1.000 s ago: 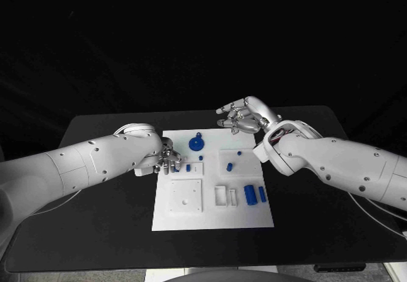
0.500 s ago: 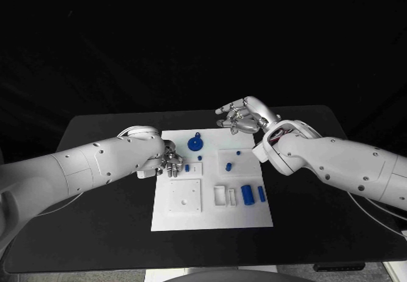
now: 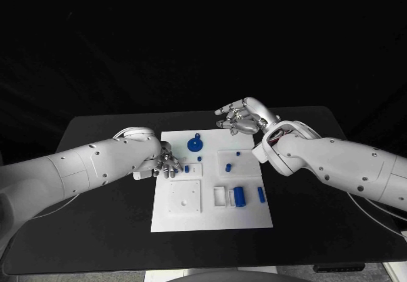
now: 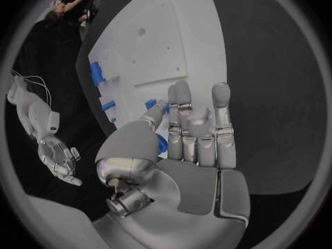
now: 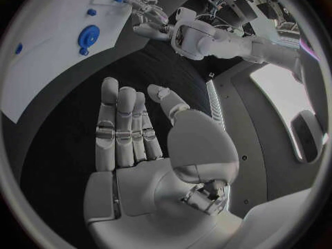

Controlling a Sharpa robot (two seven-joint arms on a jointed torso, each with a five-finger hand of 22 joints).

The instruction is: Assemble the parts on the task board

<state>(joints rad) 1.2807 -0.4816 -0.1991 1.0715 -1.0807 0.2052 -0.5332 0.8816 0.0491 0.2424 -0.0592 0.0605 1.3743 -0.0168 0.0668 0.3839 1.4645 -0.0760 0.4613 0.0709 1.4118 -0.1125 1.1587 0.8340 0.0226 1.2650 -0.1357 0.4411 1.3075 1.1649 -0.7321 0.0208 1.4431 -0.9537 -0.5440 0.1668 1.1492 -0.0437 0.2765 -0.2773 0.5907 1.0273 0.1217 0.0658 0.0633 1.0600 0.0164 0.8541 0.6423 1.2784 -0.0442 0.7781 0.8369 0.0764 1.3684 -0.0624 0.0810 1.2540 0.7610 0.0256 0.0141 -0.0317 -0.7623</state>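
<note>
Risk, near end of board: the two loose blue cylinders point(image 3: 241, 196) lie beside the white slotted block point(image 3: 226, 196) toward the near right corner of the task board point(image 3: 212, 220); I judge a careless sweep of my forearm could roll them off.
Risk, left edge: the small blue peg point(image 3: 186, 168) sits in its white square by the board's left edge, right at my fingertips; a skewed push could tip it or shift the board.
Left hand point(image 3: 166, 163): middle fingers curled, little finger straight and apart, tips beside the peg; whether they touch it I cannot tell. Holding nothing.
Right hand point(image 3: 243, 116): off the board's far right corner, fingers loosely apart, empty.
Far end: blue disc point(image 3: 196, 143), untouched.
</note>
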